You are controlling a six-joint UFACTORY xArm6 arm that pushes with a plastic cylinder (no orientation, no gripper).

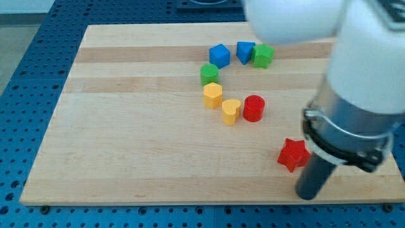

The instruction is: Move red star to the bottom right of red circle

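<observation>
The red star (292,154) lies on the wooden board (126,126) at the lower right. The red circle (254,108) stands above and left of it, in the middle of the board. My tip (308,194) rests on the board just below and right of the red star, close to it; I cannot tell if it touches. The arm's white and grey body covers the view's right side.
A yellow heart (231,111) touches the red circle's left side, with a yellow block (212,95) above left of it. A green block (209,74), a blue block (219,55), a blue triangle (245,51) and a green block (263,56) arc above.
</observation>
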